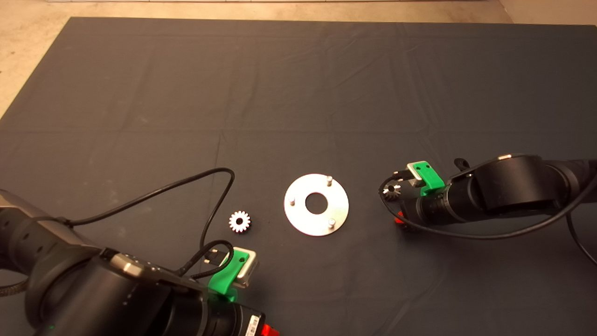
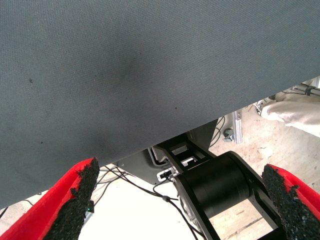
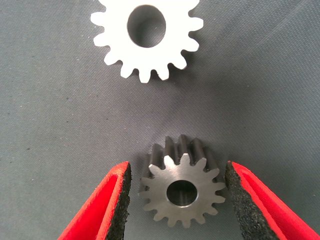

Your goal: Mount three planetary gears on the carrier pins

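Head view first: carrier disc (image 1: 316, 204) sits mid-counter with all three carrier pins (image 1: 329, 179) bare, so nothing's installed yet. One bright gear (image 1: 239, 221) lies just left of the disc, nearer the left end effector (image 1: 267, 332), which is parked at the lower left edge. The right end effector (image 1: 401, 219) is down on the mat (image 1: 298, 93) to the right of the disc, with a darker gear (image 1: 392, 191) peeking out beside its wrist.

Left wrist view: pretty boring, fingers (image 2: 80, 195) spread wide with nothing between them, just mat edge and the robot's base beyond.

Right wrist view is the one that matters: a grey gear (image 3: 182, 192) lies flat, hole axis pointing up, right between the two pads (image 3: 120, 200). Jaws are closed on it, already pinching. Another gear (image 3: 147, 35) lies further out past the fingertips, well clear. I reckon the next move is just a straight lift, since the gear's already gripped; main risk is it tipping or squirting out off the teeth.
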You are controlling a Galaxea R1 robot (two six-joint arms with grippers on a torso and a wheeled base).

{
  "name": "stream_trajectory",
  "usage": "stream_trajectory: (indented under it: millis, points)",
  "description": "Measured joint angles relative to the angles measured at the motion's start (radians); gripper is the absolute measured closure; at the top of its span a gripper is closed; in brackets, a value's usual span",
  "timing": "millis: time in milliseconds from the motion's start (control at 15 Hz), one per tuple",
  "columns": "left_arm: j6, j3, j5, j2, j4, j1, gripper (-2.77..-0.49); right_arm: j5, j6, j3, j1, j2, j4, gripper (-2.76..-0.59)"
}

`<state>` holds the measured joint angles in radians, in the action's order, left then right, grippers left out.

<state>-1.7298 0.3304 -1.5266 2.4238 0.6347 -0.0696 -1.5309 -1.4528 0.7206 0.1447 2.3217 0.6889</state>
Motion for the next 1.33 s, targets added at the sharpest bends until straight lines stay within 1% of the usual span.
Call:
stream_trajectory:
  millis: [467,733,933,1200,1267,1333]
  points:
    - [0.0,0.0,0.0,-0.001,0.0,0.0,-2.34,0.0,0.0,-0.001,-0.001,0.0,0.0,-1.36]
    - [0.0,0.0,0.0,-0.009,0.0,0.0,-2.34,0.0,0.0,-0.002,-0.001,0.0,0.0,-1.36]
    - [0.0,0.0,0.0,-0.017,0.0,0.0,-2.34,-0.001,0.0,-0.002,-0.015,0.001,0.0,-1.36]
    - [0.0,0.0,0.0,-0.028,0.0,0.0,-2.34,-0.003,0.0,-0.002,-0.015,0.003,0.0,-1.36]
    - [0.0,0.0,0.001,-0.03,0.0,0.0,-2.34,-0.008,0.0,-0.002,-0.019,0.003,0.0,-1.27]
    - [0.0,0.0,0.0,-0.034,0.0,0.0,-2.34,-0.011,0.0,-0.002,-0.021,0.002,0.0,-1.23]
